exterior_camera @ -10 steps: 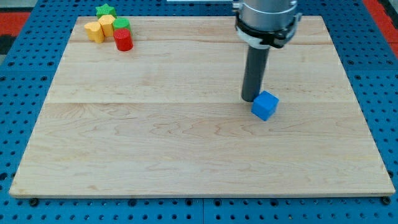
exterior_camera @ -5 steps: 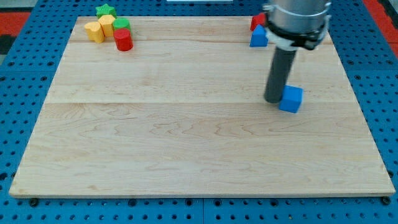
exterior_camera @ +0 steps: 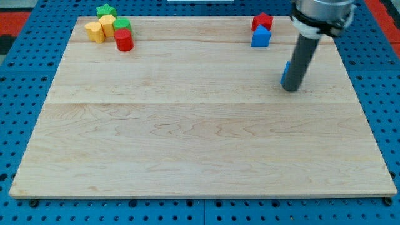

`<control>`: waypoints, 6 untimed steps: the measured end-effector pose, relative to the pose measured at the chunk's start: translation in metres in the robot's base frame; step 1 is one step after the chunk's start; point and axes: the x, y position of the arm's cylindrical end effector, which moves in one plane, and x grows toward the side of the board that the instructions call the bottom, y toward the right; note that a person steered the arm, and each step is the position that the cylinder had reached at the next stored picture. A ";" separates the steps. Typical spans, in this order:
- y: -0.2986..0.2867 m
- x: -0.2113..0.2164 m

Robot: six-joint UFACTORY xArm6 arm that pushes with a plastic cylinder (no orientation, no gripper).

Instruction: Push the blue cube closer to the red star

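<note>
Camera view shows a wooden bench (exterior_camera: 187, 137) carrying eight blocks in all. My tip (exterior_camera: 291, 89) rests on the wood toward the view's right; there is no claw on this rod, so no claw state can be told. One blue cube (exterior_camera: 285, 74) sits almost wholly hidden behind the rod, only a sliver showing at its left edge, touching it. Up near the view's top are one red star (exterior_camera: 263, 22) and, just below and touching it, one blue triangular block (exterior_camera: 260, 37); the cube lies near them, lower and to the right. At the top left cluster five pieces: one green star (exterior_camera: 106, 10), two yellow blocks (exterior_camera: 95, 31) (exterior_camera: 108, 24), one green cylinder (exterior_camera: 122, 25), one red cylinder (exterior_camera: 124, 40).
</note>
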 end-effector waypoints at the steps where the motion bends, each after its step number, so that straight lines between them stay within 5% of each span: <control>1: 0.000 -0.047; 3: 0.026 -0.027; 6: -0.001 -0.111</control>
